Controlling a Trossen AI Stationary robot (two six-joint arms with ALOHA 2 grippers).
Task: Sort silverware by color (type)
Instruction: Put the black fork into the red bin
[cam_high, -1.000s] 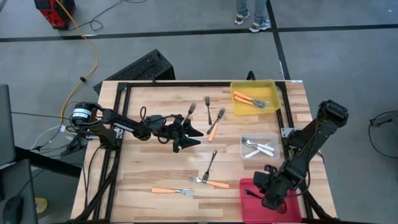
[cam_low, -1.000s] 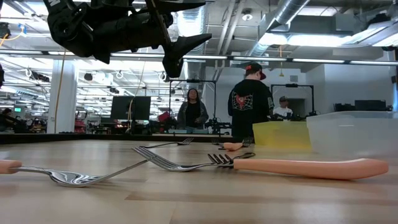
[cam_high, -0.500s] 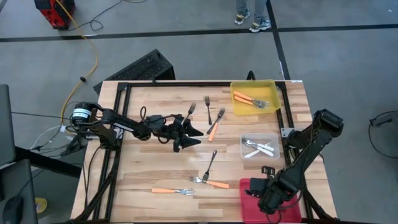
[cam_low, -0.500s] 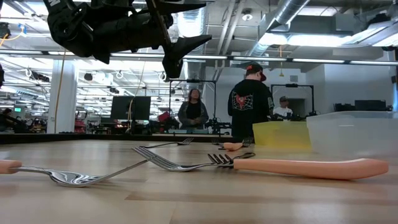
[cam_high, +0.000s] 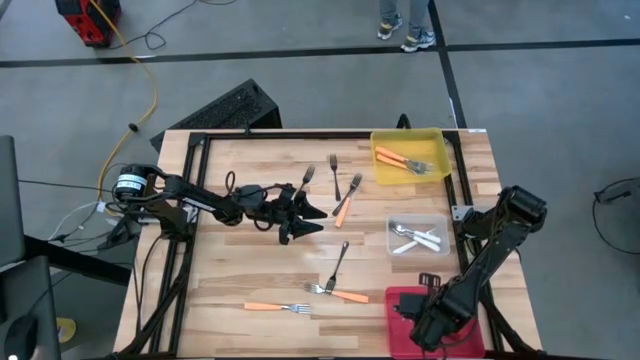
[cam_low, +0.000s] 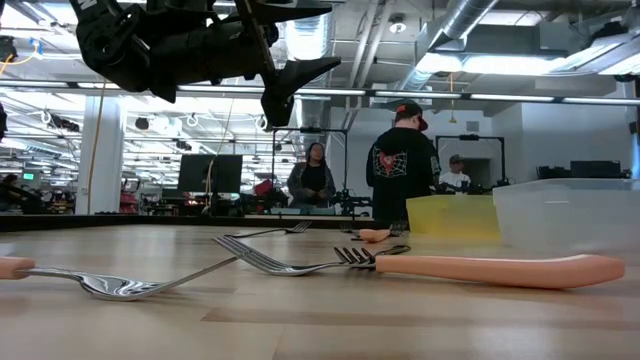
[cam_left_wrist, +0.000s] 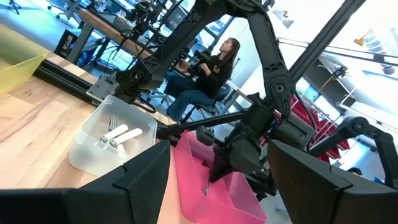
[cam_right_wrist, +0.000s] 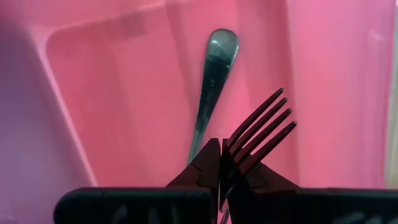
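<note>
Right gripper (cam_right_wrist: 221, 163) clenched on dark fork (cam_right_wrist: 258, 134), inside red bin (cam_high: 405, 300). Left gripper (cam_high: 303, 218) released, above mid-bench (cam_high: 240, 265). Loose forks (cam_high: 335, 268) mid-bench; others in yellow bin (cam_high: 440, 150) and clear bin (cam_high: 395, 243). No legible writing.

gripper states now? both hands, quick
Left hand: open, empty, above the table's middle.
Right hand: shut on a dark fork, inside the red bin.

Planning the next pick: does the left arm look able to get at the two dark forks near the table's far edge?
Probably yes: the left claw hovers open just beside the dark forks, and nothing lies between them.
</note>
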